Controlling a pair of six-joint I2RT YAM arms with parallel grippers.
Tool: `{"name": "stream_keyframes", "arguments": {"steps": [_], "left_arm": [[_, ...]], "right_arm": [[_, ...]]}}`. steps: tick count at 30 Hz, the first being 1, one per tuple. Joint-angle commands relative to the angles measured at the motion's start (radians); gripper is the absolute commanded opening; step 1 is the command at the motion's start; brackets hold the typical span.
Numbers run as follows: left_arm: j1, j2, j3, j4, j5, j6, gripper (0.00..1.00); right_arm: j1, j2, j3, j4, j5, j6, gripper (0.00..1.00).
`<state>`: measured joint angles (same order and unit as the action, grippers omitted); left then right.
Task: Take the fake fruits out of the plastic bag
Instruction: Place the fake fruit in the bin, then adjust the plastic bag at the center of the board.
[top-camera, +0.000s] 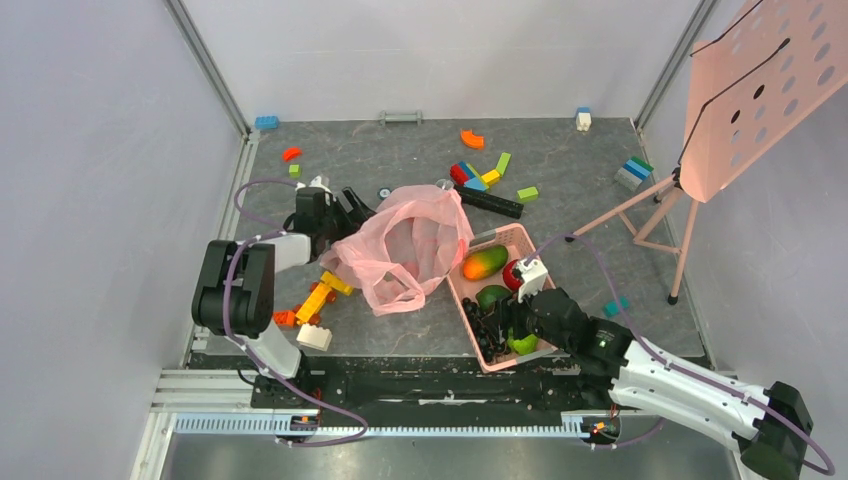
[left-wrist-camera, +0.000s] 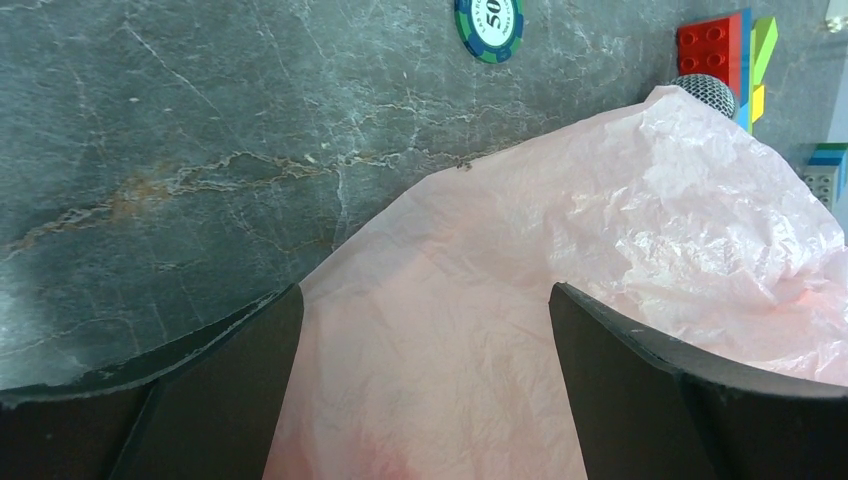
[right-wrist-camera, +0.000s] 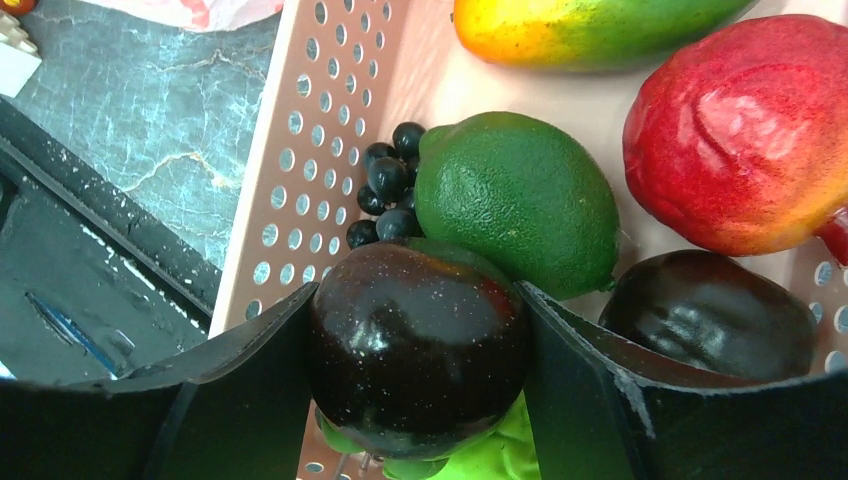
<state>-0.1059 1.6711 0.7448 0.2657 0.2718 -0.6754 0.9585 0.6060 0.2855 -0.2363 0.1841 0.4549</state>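
The pink plastic bag (top-camera: 410, 245) lies crumpled and open in the middle of the table. My left gripper (top-camera: 350, 215) is open at its left edge. In the left wrist view the bag's film (left-wrist-camera: 620, 230) lies between and under the spread fingers (left-wrist-camera: 230, 370). My right gripper (top-camera: 505, 320) is over the pink slotted basket (top-camera: 455, 300), open around a dark purple round fruit (right-wrist-camera: 418, 345). Under it lies the lime-green bumpy fruit (right-wrist-camera: 480, 455). A dark green lime (right-wrist-camera: 515, 200), the red textured fruit (right-wrist-camera: 740, 130) and another dark fruit (right-wrist-camera: 710, 310) lie in the basket.
The basket also holds an orange-and-green mango (top-camera: 484, 262) and black grapes (right-wrist-camera: 385, 185). Loose toy bricks (top-camera: 315, 300) lie left of the bag and more (top-camera: 480, 175) behind it. A poker chip (left-wrist-camera: 489, 20) lies on the table. A pink perforated stand (top-camera: 760, 90) is at the back right.
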Motion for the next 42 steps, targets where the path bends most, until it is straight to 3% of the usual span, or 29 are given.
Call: {"name": "stream_keyframes", "arguments": {"steps": [1,7,14,22,25,30,38,42], "left_arm": [[0.006,-0.042,-0.003,-0.018,-0.049,-0.012,1.0],[0.006,-0.079,-0.024,-0.005,-0.084,0.006,1.0],[0.006,-0.08,-0.002,-0.083,-0.092,-0.016,1.0],[0.006,-0.203,-0.051,-0.131,-0.19,-0.032,1.0],[0.006,-0.239,-0.045,-0.155,-0.198,-0.037,1.0],[0.006,-0.265,-0.036,-0.185,-0.188,-0.05,1.0],[0.005,-0.336,-0.019,-0.25,-0.177,-0.064,1.0],[0.006,-0.375,-0.006,-0.292,-0.162,-0.069,1.0]], "right_arm": [[0.002,-0.014,0.005,0.011,-0.038,0.005,0.72],[0.002,-0.021,0.014,-0.001,-0.018,0.002,0.88],[0.002,-0.046,0.08,-0.049,0.045,-0.032,0.91],[0.002,-0.027,0.23,-0.075,0.187,-0.108,0.93],[0.002,0.025,0.282,-0.067,0.259,-0.131,0.98],[-0.011,0.189,0.42,-0.029,0.311,-0.237,0.98],[-0.103,0.468,0.605,0.087,0.218,-0.38,0.98],[-0.182,0.567,0.64,0.169,0.05,-0.399,0.98]]}}
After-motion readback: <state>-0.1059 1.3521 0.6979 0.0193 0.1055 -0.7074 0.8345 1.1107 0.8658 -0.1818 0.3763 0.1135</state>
